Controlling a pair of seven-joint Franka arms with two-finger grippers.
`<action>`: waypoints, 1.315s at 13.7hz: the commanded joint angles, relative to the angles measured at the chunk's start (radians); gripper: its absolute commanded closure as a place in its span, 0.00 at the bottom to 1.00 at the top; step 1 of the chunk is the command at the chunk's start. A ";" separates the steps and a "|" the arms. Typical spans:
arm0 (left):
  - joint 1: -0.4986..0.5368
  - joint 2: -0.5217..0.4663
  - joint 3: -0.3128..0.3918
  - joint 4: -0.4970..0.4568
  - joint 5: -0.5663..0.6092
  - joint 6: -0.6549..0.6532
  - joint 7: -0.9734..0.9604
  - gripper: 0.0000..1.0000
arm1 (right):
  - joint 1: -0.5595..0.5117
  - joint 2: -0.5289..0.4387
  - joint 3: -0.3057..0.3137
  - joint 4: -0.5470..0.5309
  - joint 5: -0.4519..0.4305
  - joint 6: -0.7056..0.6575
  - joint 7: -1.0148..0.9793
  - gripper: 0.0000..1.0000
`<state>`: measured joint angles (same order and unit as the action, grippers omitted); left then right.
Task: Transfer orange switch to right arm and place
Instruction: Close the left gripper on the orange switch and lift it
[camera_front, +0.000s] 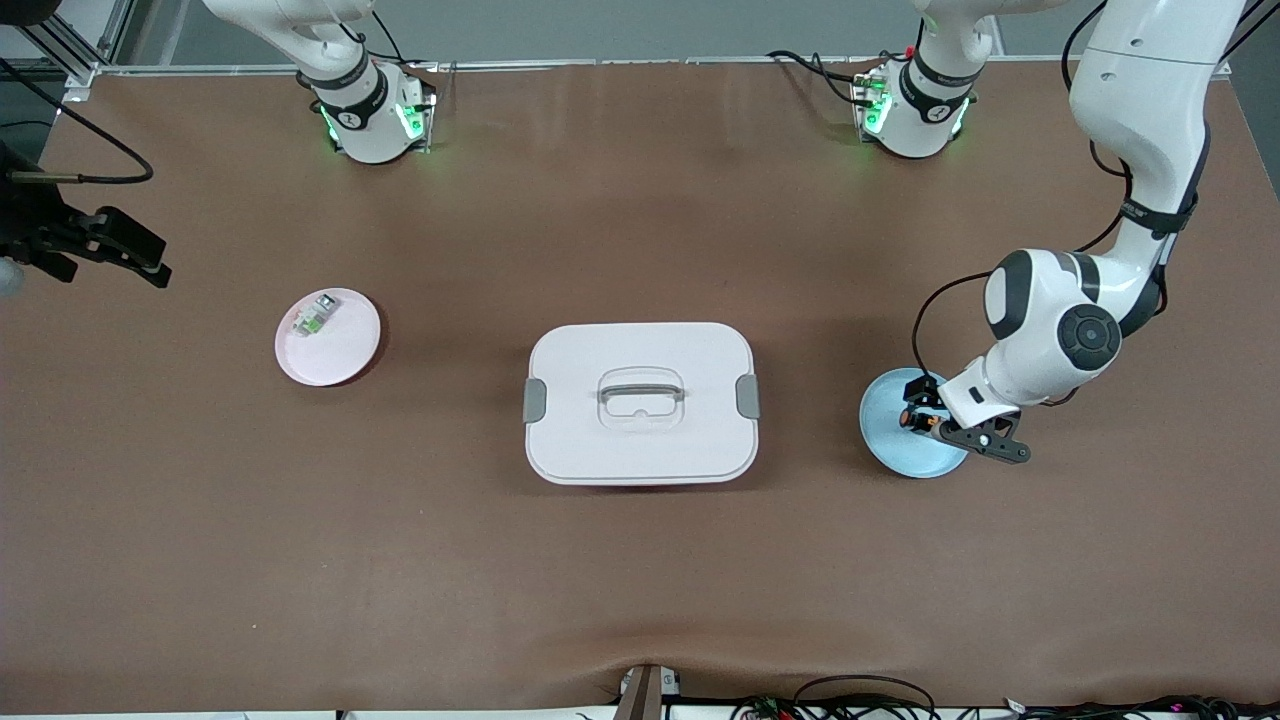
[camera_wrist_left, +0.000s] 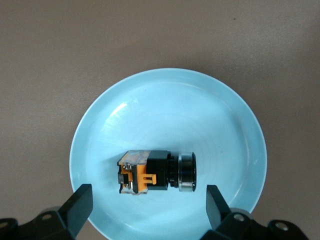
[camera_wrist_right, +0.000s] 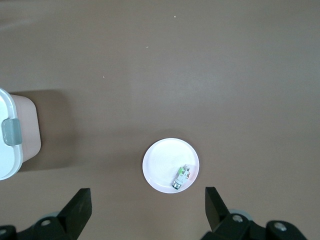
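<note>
Switch on the blue plate, left gripper low over it.
The orange switch (camera_wrist_left: 156, 171), a black barrel with a metal-ringed face and an orange rear block, lies on its side on the blue plate (camera_wrist_left: 210, 105) between the left gripper's (camera_wrist_left: 150, 210) wide-open jaws, untouched. The right gripper (camera_wrist_right: 147, 212) waits over bare bench (camera_front: 640, 560), jaws open. No legible writing.

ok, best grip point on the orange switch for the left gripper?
Probably the black body of the switch, between the orange rear block and the round button end. It lies on its side on the blue plate, so come straight down from above. The open left gripper already straddles it lengthwise; turning to pinch across the body may hold better.
</note>
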<state>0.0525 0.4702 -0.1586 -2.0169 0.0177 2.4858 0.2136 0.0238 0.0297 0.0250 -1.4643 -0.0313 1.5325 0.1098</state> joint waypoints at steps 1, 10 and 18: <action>0.007 0.033 -0.010 0.001 -0.042 0.045 0.018 0.00 | 0.005 -0.010 0.001 0.001 0.002 -0.009 0.018 0.00; 0.006 0.057 -0.010 0.004 -0.050 0.067 0.018 0.97 | -0.004 -0.011 -0.003 -0.007 0.037 -0.006 0.007 0.00; -0.002 -0.119 -0.039 0.064 -0.051 -0.128 -0.046 1.00 | -0.004 -0.011 -0.005 -0.013 0.045 -0.009 0.004 0.00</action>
<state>0.0515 0.4231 -0.1897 -1.9613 -0.0142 2.4410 0.1949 0.0231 0.0297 0.0190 -1.4652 -0.0031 1.5266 0.1101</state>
